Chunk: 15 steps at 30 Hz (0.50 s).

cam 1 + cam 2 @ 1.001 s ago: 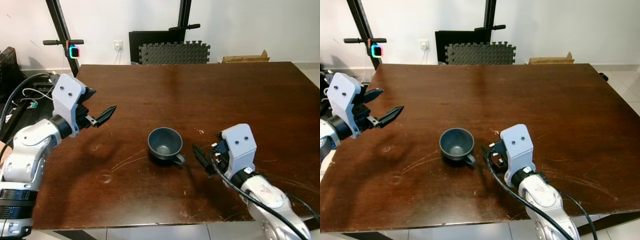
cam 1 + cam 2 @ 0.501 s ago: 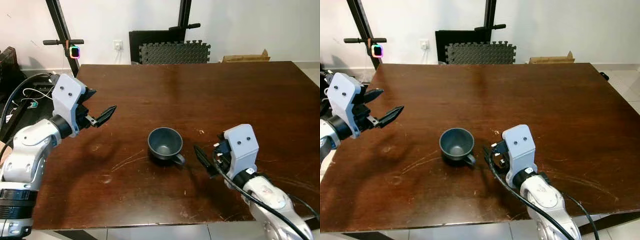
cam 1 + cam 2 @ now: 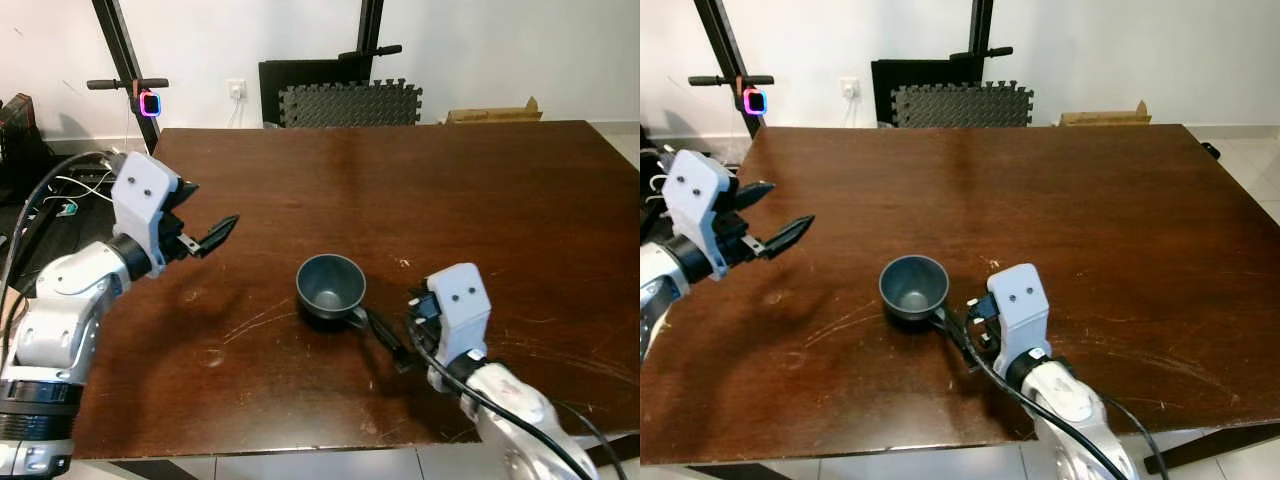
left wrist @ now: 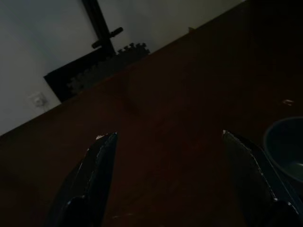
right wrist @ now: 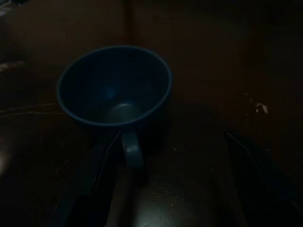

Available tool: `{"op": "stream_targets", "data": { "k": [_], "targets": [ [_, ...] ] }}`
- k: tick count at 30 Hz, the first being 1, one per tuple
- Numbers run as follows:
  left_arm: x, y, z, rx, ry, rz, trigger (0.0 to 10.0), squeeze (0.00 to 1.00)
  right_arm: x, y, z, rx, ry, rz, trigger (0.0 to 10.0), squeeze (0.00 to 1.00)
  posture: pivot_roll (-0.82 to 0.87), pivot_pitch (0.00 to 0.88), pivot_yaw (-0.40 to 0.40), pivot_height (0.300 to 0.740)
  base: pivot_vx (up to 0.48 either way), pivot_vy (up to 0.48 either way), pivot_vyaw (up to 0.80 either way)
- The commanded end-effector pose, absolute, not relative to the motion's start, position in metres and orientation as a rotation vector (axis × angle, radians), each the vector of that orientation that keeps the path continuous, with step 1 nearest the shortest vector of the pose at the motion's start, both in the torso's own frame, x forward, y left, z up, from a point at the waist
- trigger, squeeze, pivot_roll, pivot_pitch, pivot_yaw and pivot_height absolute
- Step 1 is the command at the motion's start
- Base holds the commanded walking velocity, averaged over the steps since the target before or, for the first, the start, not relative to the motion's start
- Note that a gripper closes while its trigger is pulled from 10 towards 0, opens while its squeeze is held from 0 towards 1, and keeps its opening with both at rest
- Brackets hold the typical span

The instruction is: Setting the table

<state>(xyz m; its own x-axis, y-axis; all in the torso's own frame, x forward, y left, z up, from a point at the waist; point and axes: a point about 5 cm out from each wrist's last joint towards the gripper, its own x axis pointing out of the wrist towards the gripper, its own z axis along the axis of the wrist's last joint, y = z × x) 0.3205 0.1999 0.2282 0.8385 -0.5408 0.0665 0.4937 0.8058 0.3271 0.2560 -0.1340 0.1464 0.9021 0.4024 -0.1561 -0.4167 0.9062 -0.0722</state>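
Note:
A dark blue-grey cup (image 3: pixel 330 284) stands upright and empty near the middle of the brown wooden table (image 3: pixel 420 190), its handle (image 3: pixel 357 318) pointing toward the front right. My right gripper (image 3: pixel 387 337) is low over the table just to the right of that handle and is open. In the right wrist view the handle (image 5: pixel 132 152) lies between the spread fingers, close to one finger (image 5: pixel 97 182); whether it touches is unclear. My left gripper (image 3: pixel 200 215) hovers open above the table's left side, well apart from the cup, with nothing between its fingers (image 4: pixel 94 165).
Behind the table's far edge, grey foam mats (image 3: pixel 348 104) and a black panel lean on the white wall. A black stand (image 3: pixel 125 60) with a glowing device and loose cables (image 3: pixel 60 195) are at the left. A cardboard box (image 3: pixel 492 115) lies at the back right.
My right gripper has moved left along the table to the cup's handle. The left arm has shifted only slightly. The cup has stayed in place.

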Motion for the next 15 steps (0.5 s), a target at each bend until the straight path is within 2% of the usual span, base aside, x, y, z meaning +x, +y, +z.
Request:
{"op": "stream_targets", "data": {
  "k": [1,9,12,15],
  "targets": [
    [0.318,0.193,0.222,0.310,-0.143,-0.582,10.0,0.00,0.259,-0.131,0.141,-0.105,0.152,0.429,10.0,0.00,-0.04,0.065,0.090,0.740,0.000,0.000,0.00],
    [0.284,0.178,0.206,0.284,-0.049,-0.801,10.0,0.00,0.261,-0.125,0.134,-0.120,0.176,0.472,10.0,0.00,-0.03,0.070,0.081,0.740,0.000,0.000,0.00],
    [0.264,0.183,0.210,0.294,-0.012,-0.884,10.0,0.00,0.260,-0.124,0.130,-0.111,0.185,0.502,10.0,0.00,-0.02,0.071,0.077,0.740,0.000,0.000,0.00],
    [0.260,0.186,0.213,0.308,-0.006,-0.893,10.0,0.00,0.259,-0.123,0.127,-0.114,0.190,0.520,10.0,0.00,-0.02,0.071,0.077,0.740,0.000,0.000,0.00]
  ]
}}
